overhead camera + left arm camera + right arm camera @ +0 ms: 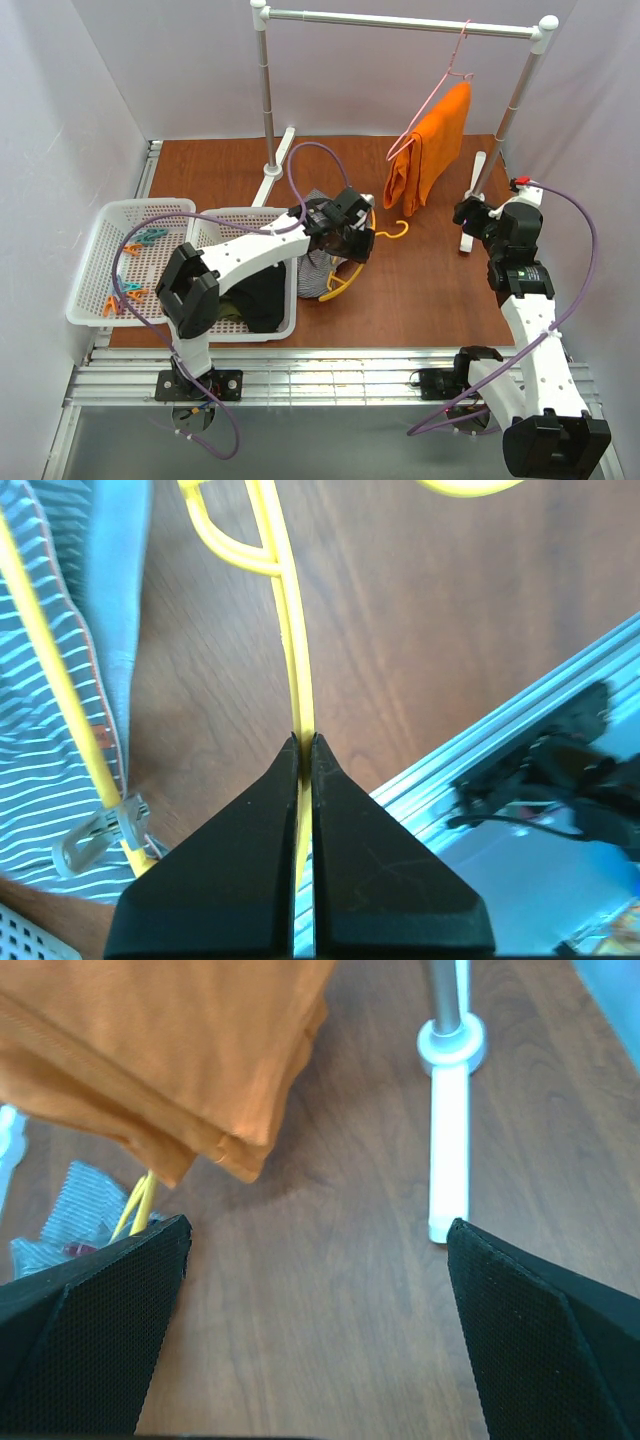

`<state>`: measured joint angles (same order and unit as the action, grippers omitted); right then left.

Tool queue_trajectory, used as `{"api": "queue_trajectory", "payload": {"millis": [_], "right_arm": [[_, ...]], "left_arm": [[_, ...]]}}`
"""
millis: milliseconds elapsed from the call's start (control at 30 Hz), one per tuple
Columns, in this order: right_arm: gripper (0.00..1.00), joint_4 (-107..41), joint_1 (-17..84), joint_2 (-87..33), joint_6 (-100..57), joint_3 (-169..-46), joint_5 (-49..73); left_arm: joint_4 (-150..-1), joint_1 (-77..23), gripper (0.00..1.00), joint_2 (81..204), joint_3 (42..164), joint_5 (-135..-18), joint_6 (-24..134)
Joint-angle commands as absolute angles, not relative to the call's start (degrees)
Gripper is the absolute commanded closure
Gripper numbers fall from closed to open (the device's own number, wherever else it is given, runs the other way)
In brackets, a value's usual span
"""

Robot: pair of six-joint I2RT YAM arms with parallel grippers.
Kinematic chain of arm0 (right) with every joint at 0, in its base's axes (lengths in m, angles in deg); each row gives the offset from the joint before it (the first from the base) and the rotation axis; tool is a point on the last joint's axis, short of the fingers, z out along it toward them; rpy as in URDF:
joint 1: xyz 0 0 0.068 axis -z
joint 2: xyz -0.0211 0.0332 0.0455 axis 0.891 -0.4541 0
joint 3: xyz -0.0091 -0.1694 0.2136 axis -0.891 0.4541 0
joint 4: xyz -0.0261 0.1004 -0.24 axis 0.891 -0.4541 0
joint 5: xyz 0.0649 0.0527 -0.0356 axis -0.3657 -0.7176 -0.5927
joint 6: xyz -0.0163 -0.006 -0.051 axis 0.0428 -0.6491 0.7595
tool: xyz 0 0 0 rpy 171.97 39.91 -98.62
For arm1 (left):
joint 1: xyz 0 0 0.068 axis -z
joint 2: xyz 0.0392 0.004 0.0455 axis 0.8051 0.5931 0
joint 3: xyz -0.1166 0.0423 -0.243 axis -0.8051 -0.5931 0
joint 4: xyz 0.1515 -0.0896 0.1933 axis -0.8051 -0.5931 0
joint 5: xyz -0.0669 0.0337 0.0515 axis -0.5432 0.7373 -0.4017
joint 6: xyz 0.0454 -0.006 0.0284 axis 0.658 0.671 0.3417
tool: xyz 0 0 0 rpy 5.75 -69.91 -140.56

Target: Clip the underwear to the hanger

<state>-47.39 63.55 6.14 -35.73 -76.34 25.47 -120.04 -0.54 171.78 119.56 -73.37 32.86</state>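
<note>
The yellow hanger [345,277] is held up above the brown table beside the white basket, its hook [392,232] pointing right. The grey striped underwear [314,272] lies under and across it. In the left wrist view the underwear [40,770] is at the left with a metal clip [95,832] on the hanger's arm. My left gripper [304,742] is shut on the hanger's thin bar [294,650]. My right gripper [318,1235] is open and empty above bare table, to the right of the hanger near the rack's foot [448,1150].
An orange cloth [430,150] hangs on a pink wire hanger [445,80] from the rail [400,22]. Two white baskets [100,255] at left hold coloured clips [145,237] and dark clothes [262,295]. The rack's posts and feet stand at the back.
</note>
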Motion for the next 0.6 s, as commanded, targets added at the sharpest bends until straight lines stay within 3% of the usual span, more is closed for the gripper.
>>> {"api": "queue_trajectory", "payload": {"millis": [0, 200, 367, 567], "right_arm": [[0.07, -45.1, 63.2, 7.2, -37.2, -78.1, 17.1], [0.09, -42.2, 61.5, 7.3, -45.4, -75.6, 1.7], [0.09, -28.5, 58.8, 2.6, -57.4, -70.9, -9.6], [0.1, -16.0, 53.0, -6.7, -69.5, -72.2, -11.8]], "left_arm": [[-120.0, -4.5, 1.0, 166.1, 121.2, -76.9, 29.4], [-112.5, -9.3, 1.0, 159.8, 117.5, -80.5, 25.5], [-104.8, -9.9, 1.0, 156.8, 115.8, -83.7, 24.5], [-102.0, -10.9, 1.0, 154.9, 114.0, -85.3, 25.0]]}}
